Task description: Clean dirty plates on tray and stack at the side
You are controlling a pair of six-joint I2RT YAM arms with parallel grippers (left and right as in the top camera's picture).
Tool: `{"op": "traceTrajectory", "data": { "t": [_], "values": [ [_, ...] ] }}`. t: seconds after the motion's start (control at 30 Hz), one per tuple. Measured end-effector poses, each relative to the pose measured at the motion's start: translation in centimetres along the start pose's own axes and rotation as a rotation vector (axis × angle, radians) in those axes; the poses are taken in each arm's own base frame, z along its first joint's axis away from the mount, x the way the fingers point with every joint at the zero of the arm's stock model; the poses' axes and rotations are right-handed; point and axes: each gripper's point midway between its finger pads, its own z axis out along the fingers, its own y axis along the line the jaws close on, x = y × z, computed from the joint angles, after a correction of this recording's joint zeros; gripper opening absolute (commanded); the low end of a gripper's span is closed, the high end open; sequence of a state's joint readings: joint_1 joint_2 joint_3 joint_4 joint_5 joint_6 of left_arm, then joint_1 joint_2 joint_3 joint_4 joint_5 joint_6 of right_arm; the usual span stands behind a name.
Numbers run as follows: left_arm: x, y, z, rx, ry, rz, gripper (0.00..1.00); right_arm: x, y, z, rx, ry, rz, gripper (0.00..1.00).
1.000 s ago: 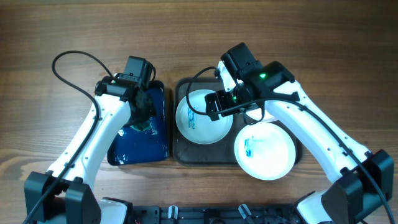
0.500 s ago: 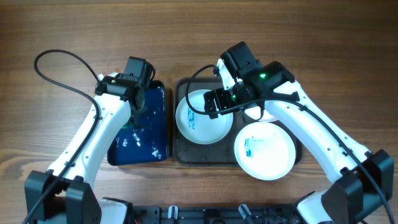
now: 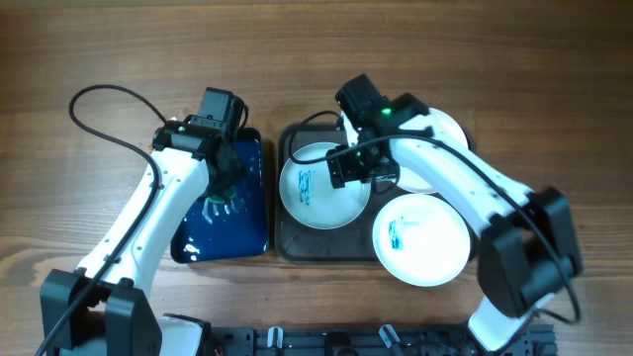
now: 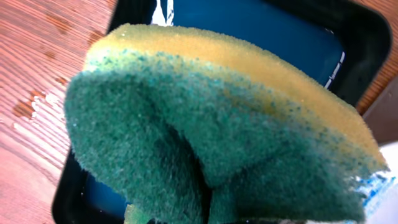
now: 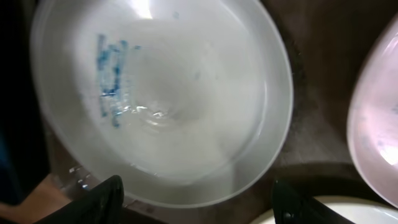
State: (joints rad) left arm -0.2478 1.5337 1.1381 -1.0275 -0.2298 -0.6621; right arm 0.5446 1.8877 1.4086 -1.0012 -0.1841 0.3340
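Three white plates lie on the dark grey-brown tray (image 3: 287, 245): a left one (image 3: 321, 193) with a blue smear, a front right one (image 3: 425, 242) with a blue smear, and a back right one (image 3: 440, 133) partly hidden under my right arm. My right gripper (image 3: 354, 168) hangs open and empty over the left plate's right rim. In the right wrist view its open fingers (image 5: 196, 205) straddle the near rim of this plate (image 5: 168, 93). My left gripper (image 3: 226, 176) is shut on a green and yellow sponge (image 4: 211, 124) over the blue tray (image 3: 247, 213).
The glossy dark blue tray (image 4: 280, 37) holds wet streaks and stands close against the left of the grey-brown tray. Both arms' cables loop over the wooden table (image 3: 99, 59). Water drops lie on the wood left of the blue tray (image 4: 37, 109).
My left gripper has shifted a little over the blue tray with the sponge. My right arm's wrist has come down and turned slightly, the gripper still over the left plate.
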Motion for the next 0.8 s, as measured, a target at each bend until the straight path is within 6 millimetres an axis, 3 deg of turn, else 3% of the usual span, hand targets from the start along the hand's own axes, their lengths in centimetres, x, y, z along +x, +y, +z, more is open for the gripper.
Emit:
{"op": "traceTrajectory", "data": {
  "t": [0.17,0.23,0.27,0.3,0.33,0.47,0.57,0.63,0.67,0.8],
  "values": [
    [0.3,-0.4,0.0,0.022,0.017,0.014,0.04,0.5,-2.3,3.7,0.097,0.082,0.128,0.77],
    [0.3,-0.5,0.0,0.026,0.019,0.014,0.04,0.2,-3.1,3.7,0.111,0.076,0.165,0.73],
    [0.3,-0.5,0.0,0.028,0.02,0.013,0.04,0.1,-3.5,3.6,0.115,0.072,0.184,0.63],
    [0.3,-0.5,0.0,0.028,0.021,0.013,0.04,-0.1,-4.0,3.5,0.118,0.068,0.203,0.46],
    [0.4,-0.5,0.0,0.03,0.023,0.013,0.04,-0.4,-4.5,3.4,0.12,0.06,0.222,0.37],
    [0.6,-1.2,0.0,0.064,0.037,0.032,0.04,-1.0,-5.1,3.6,0.121,0.041,0.25,0.27],
    [0.7,-1.3,0.0,0.074,0.046,0.038,0.04,-1.3,-5.1,4.1,0.119,0.036,0.251,0.24],
    [0.9,-1.5,-0.1,0.084,0.054,0.046,0.04,-1.1,-5.2,4.8,0.116,0.037,0.255,0.07],
    [1.0,-1.6,-0.1,0.089,0.058,0.051,0.04,-0.9,-5.2,5.3,0.11,0.039,0.261,0.04],
    [1.3,-2.1,-0.2,0.121,0.08,0.072,0.04,-0.6,-4.7,5.4,0.072,0.036,0.272,0.04]
  ]
}}
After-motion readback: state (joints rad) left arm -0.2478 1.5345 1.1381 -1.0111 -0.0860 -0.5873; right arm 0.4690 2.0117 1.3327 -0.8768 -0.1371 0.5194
